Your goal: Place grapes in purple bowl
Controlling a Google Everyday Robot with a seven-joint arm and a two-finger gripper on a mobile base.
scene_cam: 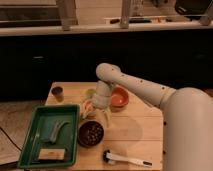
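Surface (137,131): pale wood planks, rectangular, matte. Purple bowl (90,144): round, shallow, dark glossy, sits near the front edge just right of the tray (40,126). Grapes (91,132) are inside the bowl, a small dark cluster of round berries with pale glints that sits below the rim. Pincer (97,113) hangs just above the bowl's far rim, pointing down. Open or closed: open. Arm (137,85): smooth white casing with small dark dots along it. It rises from the bulky white body at the right, runs up and left to a rounded elbow over the middle of the surface, then drops steeply through the wrist to the pincer. Orange bowl (120,98): round, bright, glossy, behind and to the right of the wrist, partly hidden by the arm. Tray is green plastic, rectangular, with a raised rim, at the front left. It holds a grey-green curved piece (57,130) and a flat tan block (51,154) near its front edge. Dark cup (58,92): small, cylindrical, at the back-left corner. Pale green cup (90,93) sits just left of the wrist. Brush (126,160): white handle, black head, lying flat along the front edge, to the right of the purple bowl.
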